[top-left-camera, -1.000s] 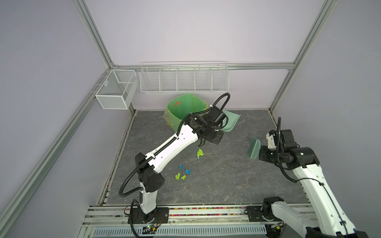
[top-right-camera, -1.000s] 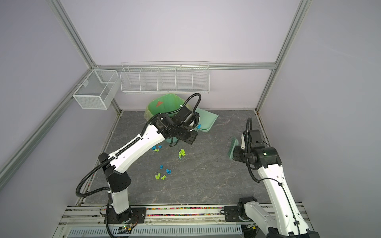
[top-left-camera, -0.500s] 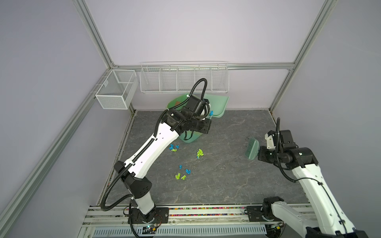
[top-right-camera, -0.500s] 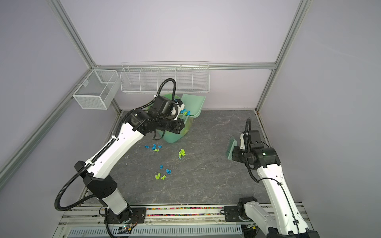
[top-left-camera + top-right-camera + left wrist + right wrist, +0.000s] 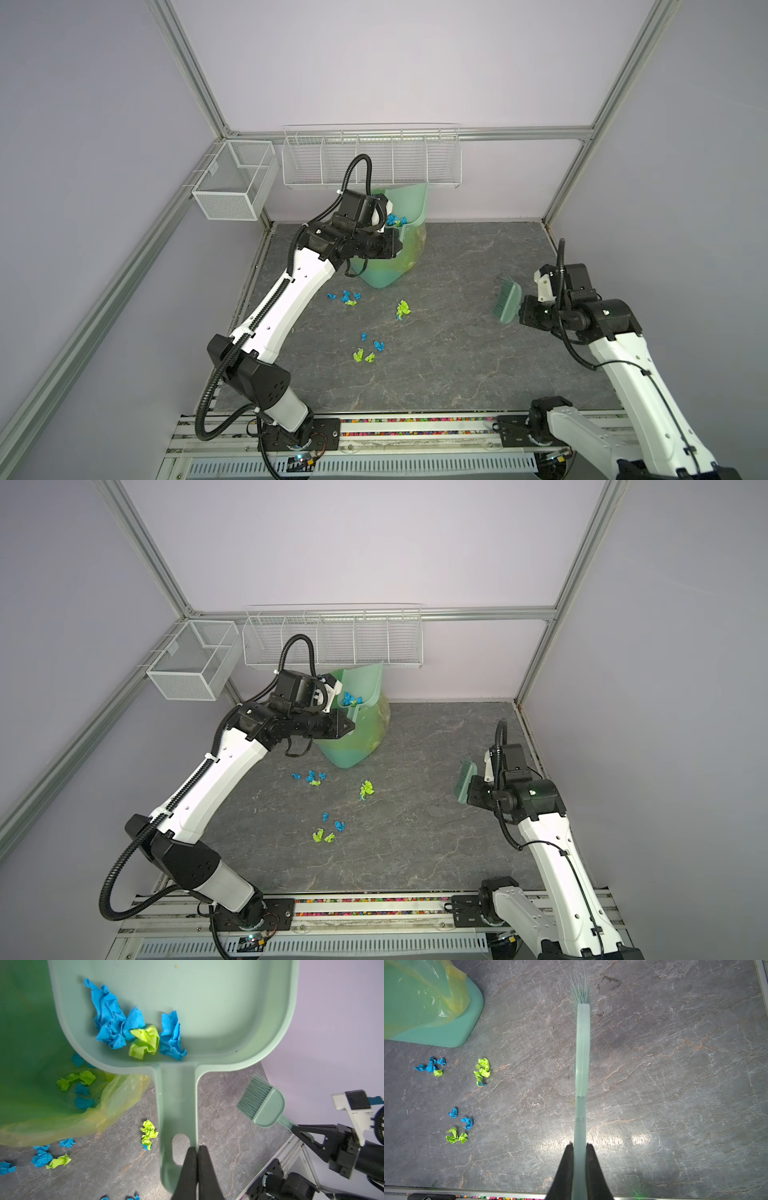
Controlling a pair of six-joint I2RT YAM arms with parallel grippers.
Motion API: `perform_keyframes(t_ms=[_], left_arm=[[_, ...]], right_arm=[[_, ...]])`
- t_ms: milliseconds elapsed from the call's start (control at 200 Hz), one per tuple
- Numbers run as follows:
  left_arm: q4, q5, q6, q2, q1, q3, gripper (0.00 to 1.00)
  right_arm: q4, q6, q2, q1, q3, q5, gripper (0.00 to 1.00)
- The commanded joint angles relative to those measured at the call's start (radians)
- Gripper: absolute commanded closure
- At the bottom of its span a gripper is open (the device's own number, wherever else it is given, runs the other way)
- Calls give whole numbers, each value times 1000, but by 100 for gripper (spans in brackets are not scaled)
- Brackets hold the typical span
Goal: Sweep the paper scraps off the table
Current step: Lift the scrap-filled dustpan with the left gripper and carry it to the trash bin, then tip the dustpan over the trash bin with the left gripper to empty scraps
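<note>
Over the open mouth of the green bin [image 5: 388, 276], the left claw [image 5: 196, 1148] is clamped on the handle of the pale-green dustpan [image 5: 218, 1001], its black fingers [image 5: 188, 1169] pinched together on the handle's edge right beside the hanging hole. The pan is lifted clear of the counter [image 5: 457, 353] and tipped with its handle end low, so several paper scraps [image 5: 110, 1022] (blue ones and a single lime-green wad) lie bunched against the pan's back wall next to the handle. More scraps [image 5: 82, 1089] show inside the bin, seen through its yellowish liner [image 5: 120, 1097]. On the counter in front of the bin, both top views show three loose groups: a mostly blue cluster [image 5: 345, 297] just beside the bin's base, a lime-green wad [image 5: 366, 789] a little farther out, and a mixed handful [image 5: 369, 351] well apart from the bin on its near side. Well to the right of the bin, the right claw [image 5: 579, 1145] grips the thin handle of the matching brush [image 5: 582, 1053], one finger on each side. The brush appears lifted off the counter, its bristles pointing away from the claw.
</note>
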Motion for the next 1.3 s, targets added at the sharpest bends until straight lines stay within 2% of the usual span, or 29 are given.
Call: perform_keyframes(t_ms=[0, 200, 360, 540, 795, 955, 1180, 1295], left_arm=[[77, 78, -47, -33, 29, -25, 100], [118, 173, -75, -20, 77, -48, 100], [272, 280, -174, -53, 135, -152, 100], [495, 463, -334, -60, 229, -287, 100], [658, 525, -438, -68, 267, -366, 100], [961, 606, -647, -80, 295, -488, 100], [1207, 649, -851, -73, 319, -569, 100], [1497, 646, -1050, -64, 342, -647, 100]], right_arm=[[12, 20, -23, -4, -18, -14, 93], [20, 33, -17, -4, 0, -41, 93], [24, 37, 0, 0, 4, -55, 93], [36, 48, -4, 5, -15, -57, 93], [48, 48, 37, 13, 4, -68, 93], [51, 53, 51, 26, 11, -66, 93], [48, 60, 58, 42, 24, -51, 93], [44, 62, 64, 48, 33, -44, 93]])
